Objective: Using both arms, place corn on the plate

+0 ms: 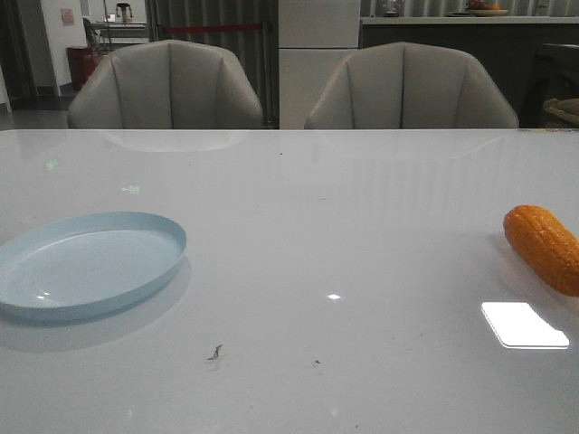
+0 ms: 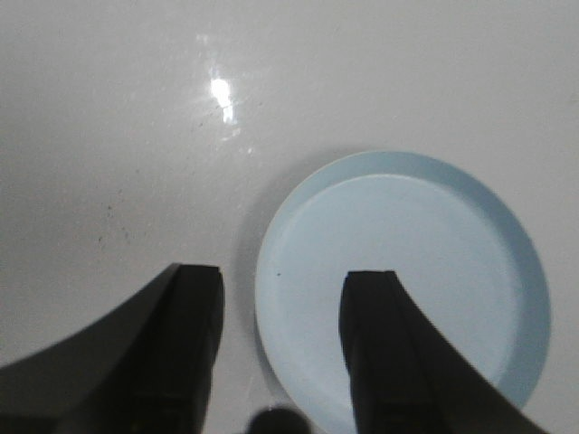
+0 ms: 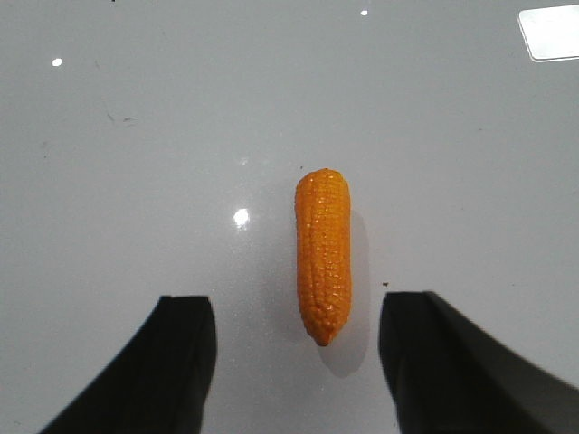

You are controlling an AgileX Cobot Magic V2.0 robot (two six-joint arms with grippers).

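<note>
The orange corn (image 1: pixel 545 246) lies on the white table at the far right of the front view, partly cut off by the frame edge. In the right wrist view the corn (image 3: pixel 323 255) lies lengthwise, its tapered tip toward my right gripper (image 3: pixel 298 303), which hangs open above it with the tip between the two fingers. The pale blue plate (image 1: pixel 86 262) sits empty at the front left. In the left wrist view my left gripper (image 2: pixel 282 276) hovers open over the plate's rim (image 2: pixel 264 271), one finger over the plate (image 2: pixel 407 271), the other over bare table. Neither arm shows in the front view.
Two grey chairs (image 1: pixel 167 86) (image 1: pixel 412 89) stand behind the table's far edge. A bright light reflection (image 1: pixel 525 325) lies on the table in front of the corn. A few small dark specks (image 1: pixel 215 353) mark the table near the front.
</note>
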